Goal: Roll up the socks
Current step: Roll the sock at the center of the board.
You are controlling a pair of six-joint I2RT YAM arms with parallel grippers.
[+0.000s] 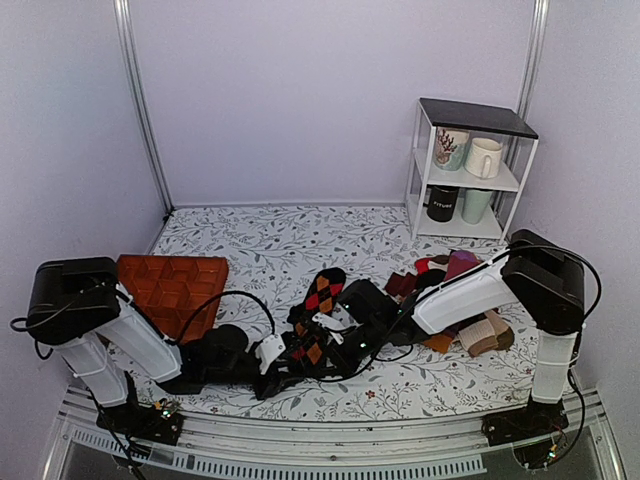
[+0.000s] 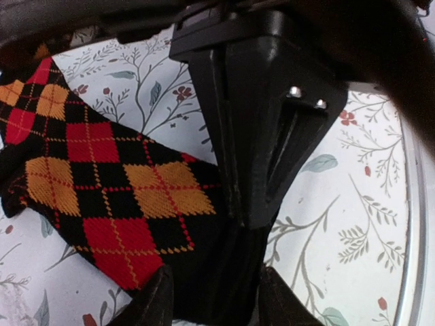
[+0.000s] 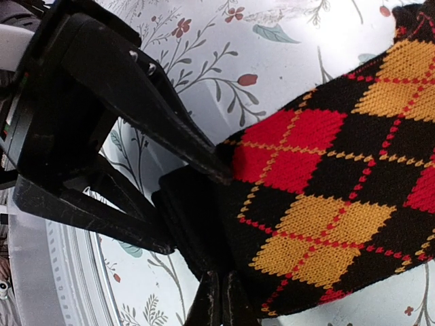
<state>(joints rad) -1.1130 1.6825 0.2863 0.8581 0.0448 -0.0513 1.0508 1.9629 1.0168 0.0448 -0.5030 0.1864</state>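
The socks [image 1: 320, 291] are black argyle with red and orange diamonds, lying lengthwise near the table's front middle. In the left wrist view the patterned part [image 2: 109, 197] runs to the upper left. The plain black cuff lies between my left gripper's [image 2: 214, 304] fingers, which stand apart on either side of it. My right gripper [image 3: 221, 291] is shut, its tips pinching the cuff's edge next to the diamonds [image 3: 326, 176]. The left fingers [image 3: 146, 109] show as black wedges beside it. From above, the left gripper [image 1: 288, 357] and the right gripper [image 1: 325, 335] meet over the socks' near end.
A rust-orange compartmented tray [image 1: 170, 288] lies at the left behind my left arm. A heap of other socks [image 1: 455, 290], maroon, tan and purple, sits at the right. A white shelf with mugs [image 1: 470, 170] stands at the back right. The table's metal rail [image 1: 330, 452] runs along the front.
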